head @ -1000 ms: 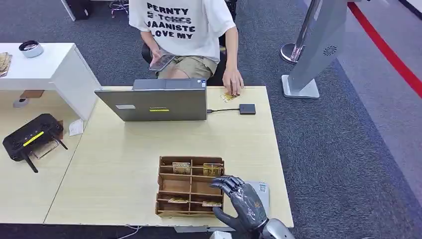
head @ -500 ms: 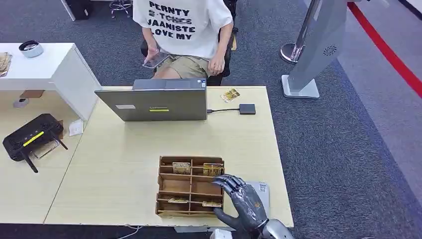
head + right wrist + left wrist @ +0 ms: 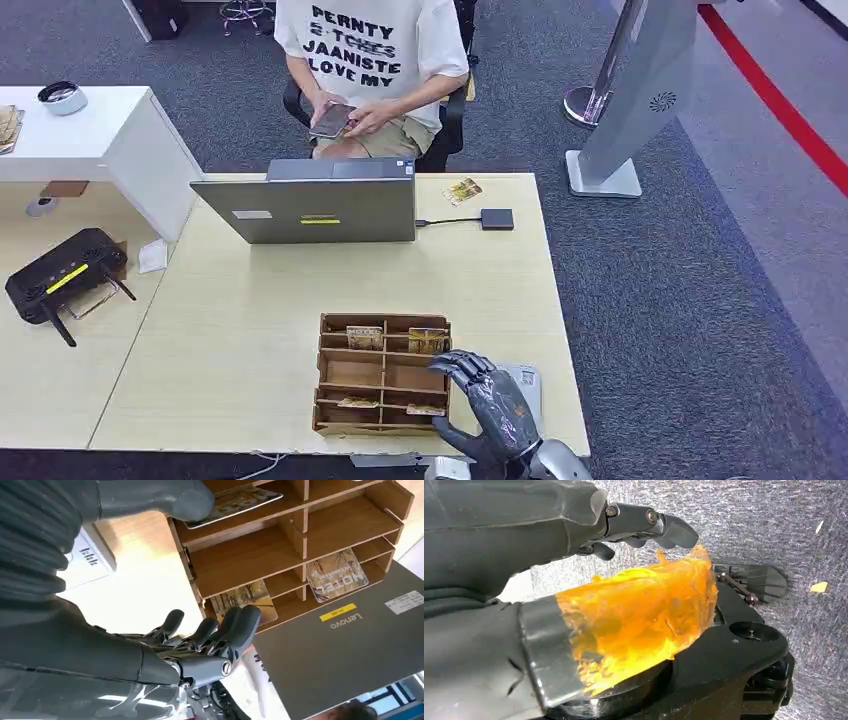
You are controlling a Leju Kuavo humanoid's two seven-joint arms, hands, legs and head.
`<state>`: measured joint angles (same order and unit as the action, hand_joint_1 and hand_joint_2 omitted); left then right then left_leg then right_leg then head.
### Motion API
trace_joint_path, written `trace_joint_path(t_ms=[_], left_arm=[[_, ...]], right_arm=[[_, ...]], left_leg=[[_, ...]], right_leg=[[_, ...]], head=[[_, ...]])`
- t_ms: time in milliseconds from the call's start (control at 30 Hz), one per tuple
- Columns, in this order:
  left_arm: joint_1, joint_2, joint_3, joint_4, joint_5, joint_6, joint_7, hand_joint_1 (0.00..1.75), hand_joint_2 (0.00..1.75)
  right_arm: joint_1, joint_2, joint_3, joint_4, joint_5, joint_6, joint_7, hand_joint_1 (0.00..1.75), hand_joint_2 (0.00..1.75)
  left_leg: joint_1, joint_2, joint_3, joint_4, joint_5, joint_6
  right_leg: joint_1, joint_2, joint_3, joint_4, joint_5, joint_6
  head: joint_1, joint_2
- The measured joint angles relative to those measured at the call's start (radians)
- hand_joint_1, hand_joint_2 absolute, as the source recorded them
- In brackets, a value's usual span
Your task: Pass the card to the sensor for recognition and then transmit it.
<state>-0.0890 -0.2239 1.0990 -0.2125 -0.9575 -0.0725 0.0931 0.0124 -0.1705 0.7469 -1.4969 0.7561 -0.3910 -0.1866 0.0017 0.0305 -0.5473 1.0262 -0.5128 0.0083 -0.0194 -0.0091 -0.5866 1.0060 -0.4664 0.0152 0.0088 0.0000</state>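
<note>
1. Right hand (image 3: 492, 410) hovers at the near right corner of the wooden card rack (image 3: 383, 375), fingers spread apart and holding nothing; its fingertips sit over the rack's right-hand column.
2. Cards stand leaning in several compartments. The nearest card (image 3: 426, 409) is in the front right compartment, just ahead of and to the left of the palm, with its long axis running across the rack, left to right. In the right wrist view the thumb (image 3: 165, 500) appears to reach over this card (image 3: 235, 502), though I cannot tell whether it touches.
3. Left hand (image 3: 634, 525) hangs low over the carpet, well away from the table, fingers loosely curled with nothing in them; so the right hand is clearly the nearer one.
4. White reader pad (image 3: 528, 385), probably the sensor, lies on the table just right of the rack, partly under the right hand.
5. Judging from this, the coming move is a short dip left and down to pinch the front right card.
</note>
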Motion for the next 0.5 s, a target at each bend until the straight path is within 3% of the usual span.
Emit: trace_joint_path(t_ms=[500], left_arm=[[0.0, 0.0, 0.0, 0.0, 0.0, 0.0, 0.0, 0.0, 0.0]], right_arm=[[-0.012, 0.0, 0.024, 0.034, -0.005, 0.015, -0.006, 0.59, 1.75]], left_leg=[[0.0, 0.0, 0.0, 0.0, 0.0, 0.0]], right_leg=[[0.0, 0.0, 0.0, 0.0, 0.0, 0.0]], head=[[0.0, 0.0]])
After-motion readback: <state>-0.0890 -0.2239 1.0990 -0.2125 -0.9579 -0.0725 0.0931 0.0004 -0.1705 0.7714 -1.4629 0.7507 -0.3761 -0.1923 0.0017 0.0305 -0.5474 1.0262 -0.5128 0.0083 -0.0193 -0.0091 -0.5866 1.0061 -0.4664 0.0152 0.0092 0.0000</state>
